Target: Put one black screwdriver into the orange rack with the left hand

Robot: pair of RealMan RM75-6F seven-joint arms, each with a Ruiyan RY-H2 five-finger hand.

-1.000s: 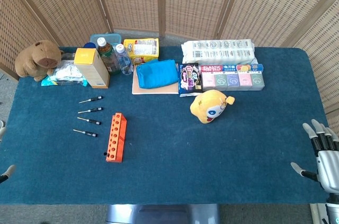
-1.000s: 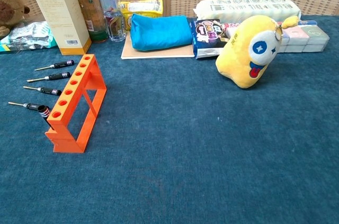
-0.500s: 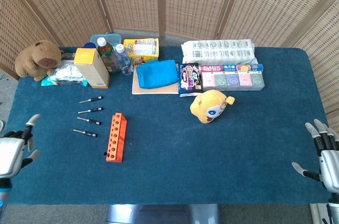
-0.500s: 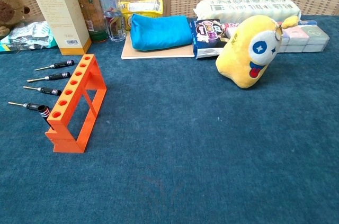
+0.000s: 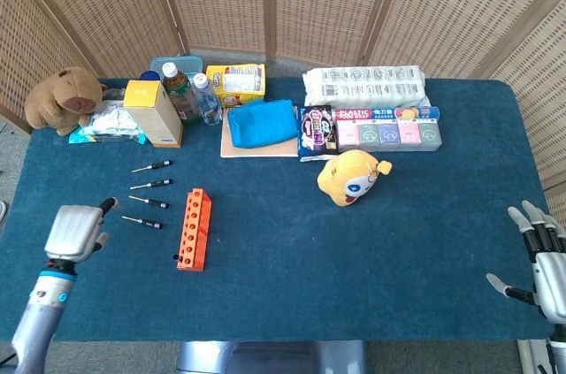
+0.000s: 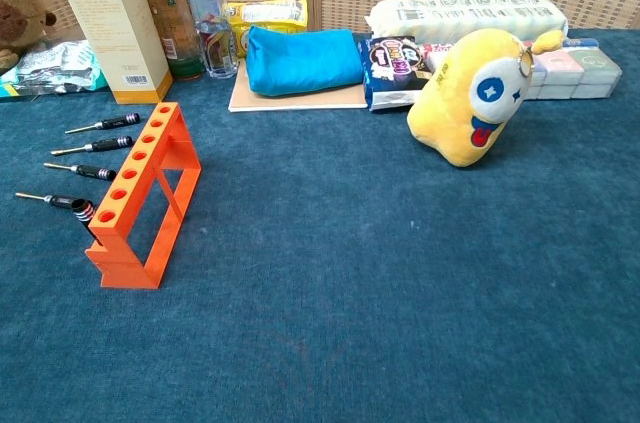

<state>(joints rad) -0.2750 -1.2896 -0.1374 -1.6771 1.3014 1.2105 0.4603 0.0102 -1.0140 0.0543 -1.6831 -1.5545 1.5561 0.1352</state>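
The orange rack (image 5: 195,229) (image 6: 140,183) stands on the blue table, left of centre, with a row of holes along its top. Several black screwdrivers lie in a column to its left; the nearest screwdriver (image 5: 141,222) (image 6: 48,201) points its handle at the rack. My left hand (image 5: 78,228) hovers over the table's left side, a short way left of that nearest screwdriver, holding nothing. My right hand (image 5: 539,266) hangs at the table's right front edge with its fingers spread and empty. The chest view shows neither hand.
A yellow plush toy (image 5: 351,177) sits right of centre. Along the back stand a brown plush (image 5: 62,98), a yellow box (image 5: 153,112), bottles (image 5: 181,91), a blue pouch (image 5: 262,122) and snack packs (image 5: 386,126). A black screwdriver stands upright at the rack's near end.
My left hand has come in from the left front edge and moved right and forward toward the screwdrivers. The right hand has barely shifted. The rack and screwdrivers have not moved.
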